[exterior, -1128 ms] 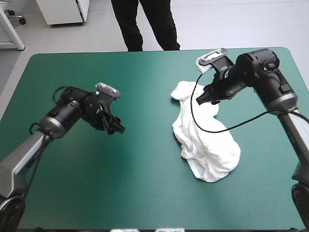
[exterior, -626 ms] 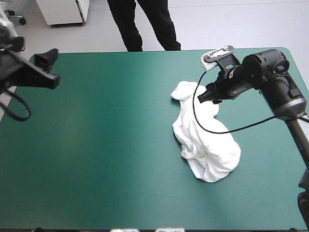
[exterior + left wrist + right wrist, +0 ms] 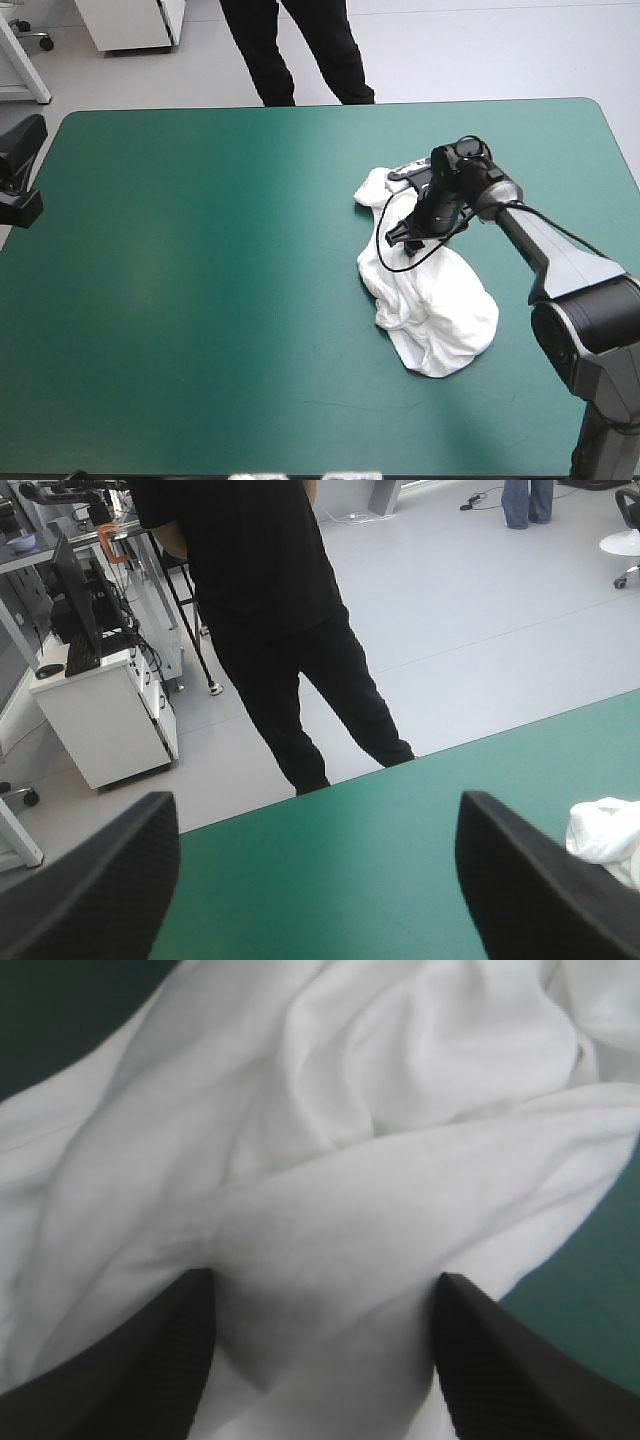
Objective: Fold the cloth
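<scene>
The white T-shirt (image 3: pixel 432 300) lies as a crumpled heap on the right half of the teal-green cover (image 3: pixel 200 280). My right gripper (image 3: pixel 405 236) is coming down just above the heap's far part, open, its black fingers (image 3: pixel 130 1360) apart over the folds of the T-shirt (image 3: pixel 350 1110). My left gripper (image 3: pixel 315 802) is open and raised by the table's left edge, looking across the table's far edge. A corner of the T-shirt (image 3: pixel 605 830) shows far off beside it. In the high view only a black part of the left arm (image 3: pixel 18 175) shows.
The teal-green cover (image 3: pixel 400 880) stretches bare from the heap toward the left edge. The heap's near end (image 3: pixel 440 355) lies well inside the table's front edge.
The left arm pulled back from the table's middle to its left edge and rose. The right gripper dropped from above the heap to just above its far part.
</scene>
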